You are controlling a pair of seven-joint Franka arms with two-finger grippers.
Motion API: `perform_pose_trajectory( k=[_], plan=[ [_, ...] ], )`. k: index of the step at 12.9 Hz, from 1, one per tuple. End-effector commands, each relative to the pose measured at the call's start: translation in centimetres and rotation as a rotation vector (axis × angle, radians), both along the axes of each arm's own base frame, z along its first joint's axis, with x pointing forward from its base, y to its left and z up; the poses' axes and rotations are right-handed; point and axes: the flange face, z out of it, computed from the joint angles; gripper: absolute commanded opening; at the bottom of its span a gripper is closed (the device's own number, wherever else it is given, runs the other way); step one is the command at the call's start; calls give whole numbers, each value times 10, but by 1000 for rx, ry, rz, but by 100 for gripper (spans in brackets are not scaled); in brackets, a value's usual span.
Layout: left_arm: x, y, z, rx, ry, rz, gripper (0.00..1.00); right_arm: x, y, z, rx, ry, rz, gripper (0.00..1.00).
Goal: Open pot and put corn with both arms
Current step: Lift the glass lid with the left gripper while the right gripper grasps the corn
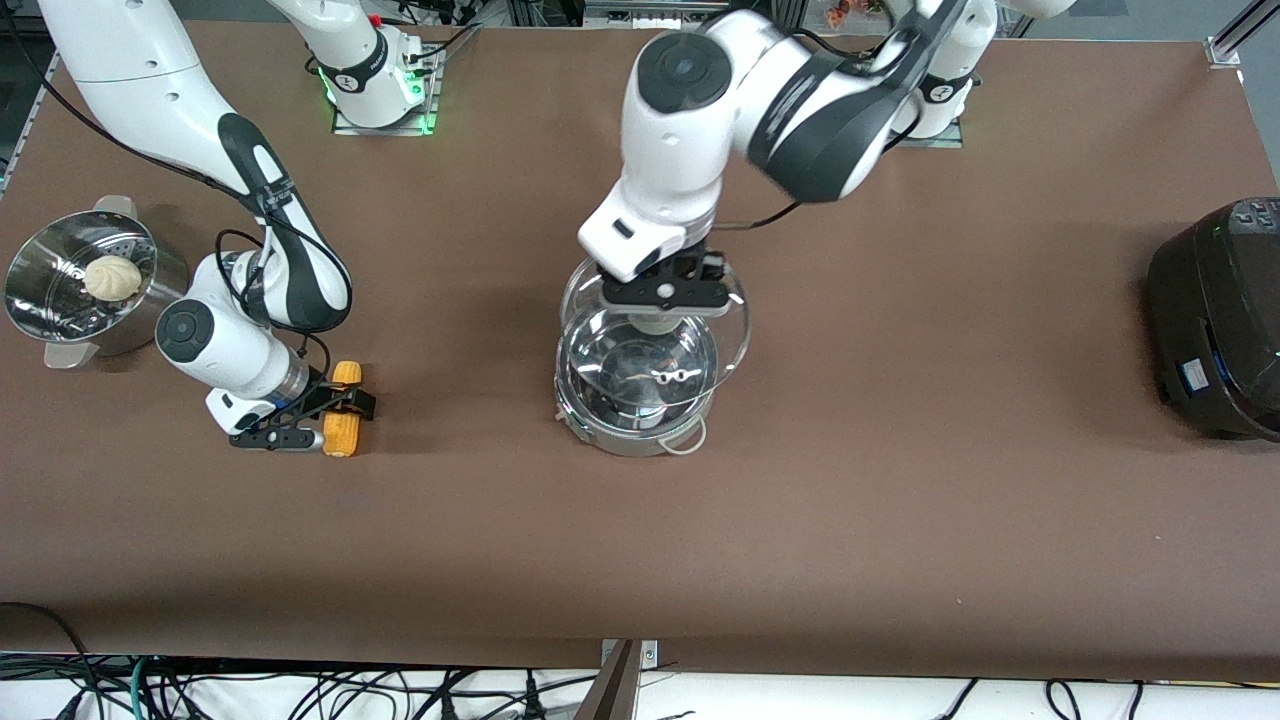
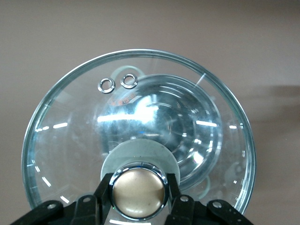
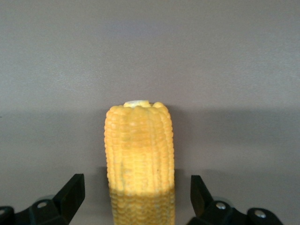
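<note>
Brown table (image 1: 900, 450), wide, matt, lit evenly.

Item: pot (image 1: 640, 415), shiny steel, at mid-table, directly beneath the left gripper (image 1: 663, 296). Its glass lid (image 2: 140, 140) is raised and tilted over the pot's open mouth.

Item: left gripper, clenched on the lid's copper-coloured knob (image 2: 138, 196), one finger at either side. The lid is likely heavy, slick and breakable; the knob is the only sound hold.

Item: corn (image 1: 342, 408), yellow cob, lying on the table toward the right arm's end, between the fingers (image 3: 70, 194) of the right gripper (image 1: 318, 418). That gripper is spread, with a gap at each flank of the cob, so nothing is grasped. The cob looks stiff, light and ridged; its mid-length should give the firmest purchase.

Item: steamer basket (image 1: 45, 300) with white bun (image 1: 111, 277), near the right arm's elbow.

Item: black cooker (image 1: 1220, 320), at the left arm's end.
</note>
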Motion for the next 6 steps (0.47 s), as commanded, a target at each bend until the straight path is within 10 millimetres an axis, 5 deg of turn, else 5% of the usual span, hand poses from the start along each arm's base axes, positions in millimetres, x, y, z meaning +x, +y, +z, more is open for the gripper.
perform_pose_trajectory(
  k=[1,3,6],
  plan=[
    [25,73,19,68,44,-1,15,-2,3,-1,10,-12,15,71],
    [46,131,12,110,123,-121,15,-2,4,0,10,-11,26,41],
    [75,214,-17,121,199,-245,15,-2,7,3,11,-11,44,24]
  ],
)
